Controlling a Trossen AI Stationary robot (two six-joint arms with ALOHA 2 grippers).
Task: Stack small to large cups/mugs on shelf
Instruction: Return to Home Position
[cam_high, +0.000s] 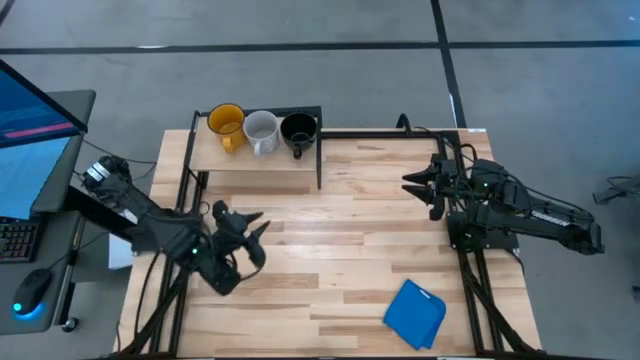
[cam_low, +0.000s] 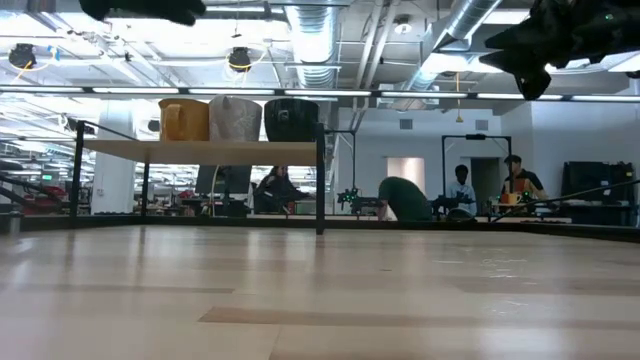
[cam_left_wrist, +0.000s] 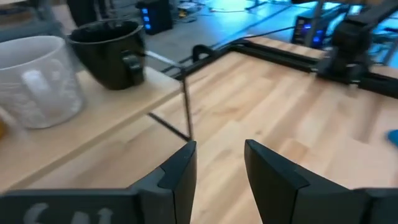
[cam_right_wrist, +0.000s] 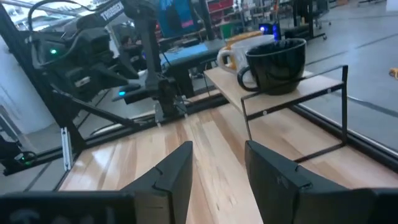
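Shelf: the light-wood shelf (cam_high: 258, 170) with its black frame stands at the far left part of the slatted wooden table (cam_high: 350, 250).
Mugs: all three stand upright in a row along the shelf's far edge. The yellow mug (cam_high: 226, 124) is at the left end, the pale grey mug (cam_high: 261, 131) in the middle, and the glossy black mug (cam_high: 298, 130) at the right end by the frame's corner post. They sit close side by side; I cannot tell whether they touch.
Stacking: none is inside another — each rests on the shelf board itself.
Left gripper: the left gripper (cam_high: 257, 240) hangs over the table in front of the shelf, near it but clear of the mugs. Its fingers are apart with nothing between them.
Right gripper: the right gripper (cam_high: 418, 193) is over the table's right side, well apart from the shelf — fingers spread, holding nothing.
Cloth: a folded blue cloth (cam_high: 415, 313) lies on the near right of the table, far from both grippers.
Room: several people sit in the background of the low view.
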